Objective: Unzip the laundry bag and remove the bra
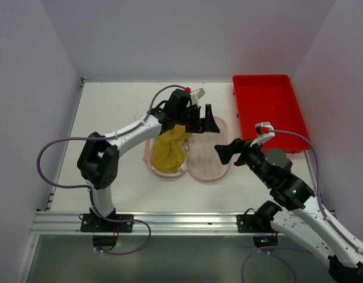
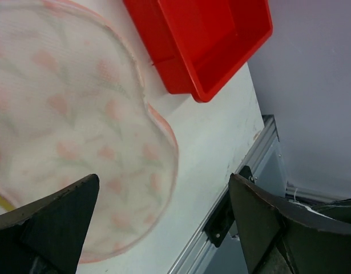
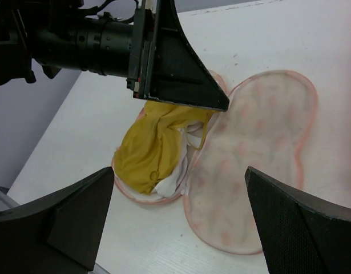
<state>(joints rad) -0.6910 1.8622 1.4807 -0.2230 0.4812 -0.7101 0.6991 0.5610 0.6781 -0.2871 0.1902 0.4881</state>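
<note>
Nearest the arm bases, the right gripper (image 1: 223, 152) is held well above the desk (image 1: 110, 106) at the right edge of the laundry bag (image 1: 209, 160). Its jaws are spread wide and nothing is gripped between them. The bag itself is seen lying unzipped and folded out flat into two lobes joined down the middle, pink edging all round, so the unzipping part of the task can be judged as done. The right lobe is bare, with its printed whitish lining exposed. On the left lobe the yellow bra (image 1: 169, 152) is bunched up, a strap trailing towards the fold, so it has not yet been lifted out. Just beyond it, the left gripper (image 1: 203, 122) is poised over the far end of the bag near the fold. Its jaws are likewise wide apart and nothing is held. Farther back and to the right, close beside the bag, the red tray (image 1: 270, 109) is seen. What is left, by this showing, is for the bra to be grasped and taken clear of the bag.
</note>
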